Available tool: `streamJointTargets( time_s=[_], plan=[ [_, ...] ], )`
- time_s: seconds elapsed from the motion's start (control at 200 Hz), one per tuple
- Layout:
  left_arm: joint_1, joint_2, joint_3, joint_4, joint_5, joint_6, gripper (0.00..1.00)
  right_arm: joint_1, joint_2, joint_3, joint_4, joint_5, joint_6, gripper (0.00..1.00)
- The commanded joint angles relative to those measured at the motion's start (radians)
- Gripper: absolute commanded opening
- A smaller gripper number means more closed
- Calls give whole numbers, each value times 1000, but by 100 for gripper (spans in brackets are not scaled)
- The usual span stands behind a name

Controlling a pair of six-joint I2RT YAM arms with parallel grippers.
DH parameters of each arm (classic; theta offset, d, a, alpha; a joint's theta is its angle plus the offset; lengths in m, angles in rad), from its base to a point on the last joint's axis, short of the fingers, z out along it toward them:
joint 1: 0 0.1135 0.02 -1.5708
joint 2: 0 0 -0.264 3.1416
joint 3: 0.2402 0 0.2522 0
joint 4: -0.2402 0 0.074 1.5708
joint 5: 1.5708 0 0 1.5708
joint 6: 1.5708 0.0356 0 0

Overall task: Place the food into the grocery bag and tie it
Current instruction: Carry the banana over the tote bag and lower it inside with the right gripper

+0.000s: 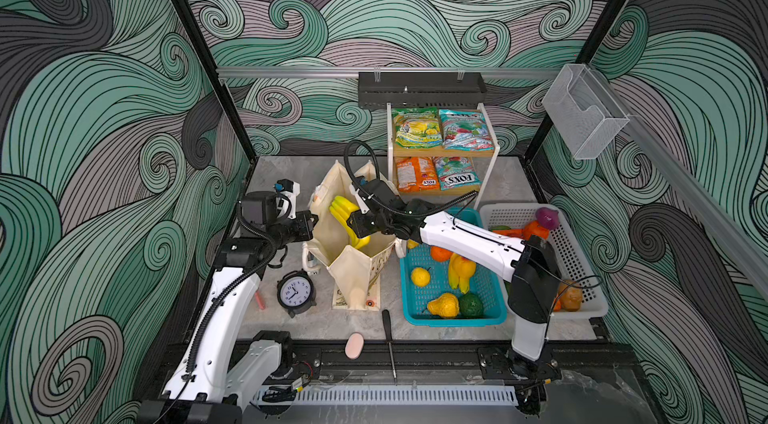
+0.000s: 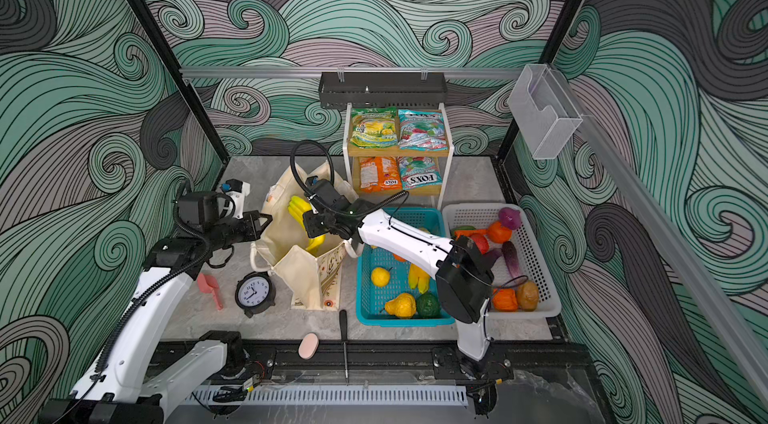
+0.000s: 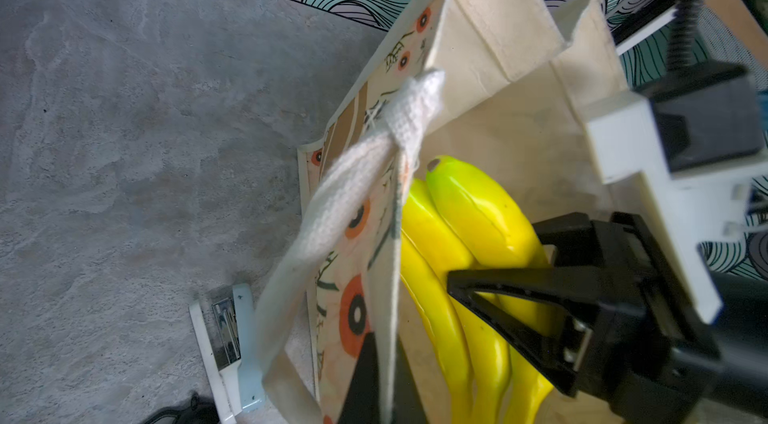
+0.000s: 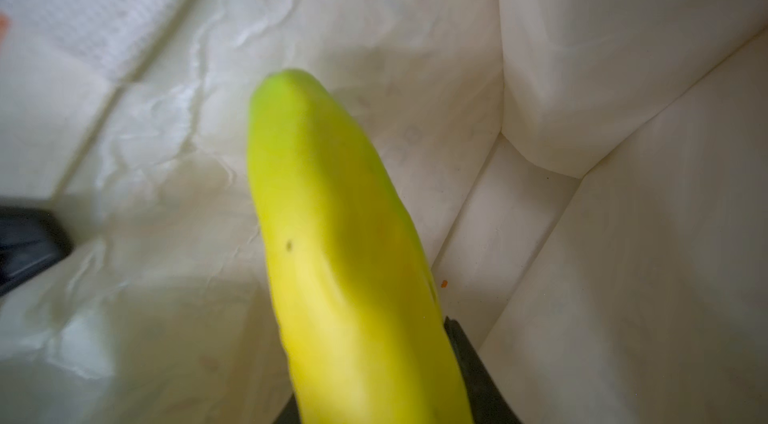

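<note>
Your right gripper (image 1: 354,227) is closed partway around the bananas (image 1: 344,212) and has hold of the bunch. The fruit sticks out ahead of it, inside the open bag (image 1: 358,276). Your left gripper (image 1: 311,221) is pinched tight on the bag's side wall, right beside the white strap (image 3: 332,209). The bag stands on the table (image 1: 291,176) between both grippers.

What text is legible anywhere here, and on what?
"FOX'S": lower teal packet, upside down.
"FOX'S": orange packet, small logo, upside down.
"1" to "12": clock dial, small.
Too blurred: upper green-yellow packet, upper teal packet, grocery bag print.
</note>
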Motion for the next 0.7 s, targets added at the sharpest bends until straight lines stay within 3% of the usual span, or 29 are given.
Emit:
streamJointTargets(
  time_s=[0.0, 0.315, 0.535, 0.69],
  plan=[
    [-22, -10, 3, 32, 56, 6, 0, 1, 41, 56, -40, 26, 7, 13],
    [-25, -5, -1, 35, 46, -7, 0, 12, 72, -4, 18, 46, -16, 11],
    [-25, -1, 0, 28, 8, -12, 0, 65, 32, -46, -52, 138, -112, 10],
    [-24, 14, 5, 11, -15, -11, 0, 68, 2, -105, -41, 139, -162, 10]
  ],
)
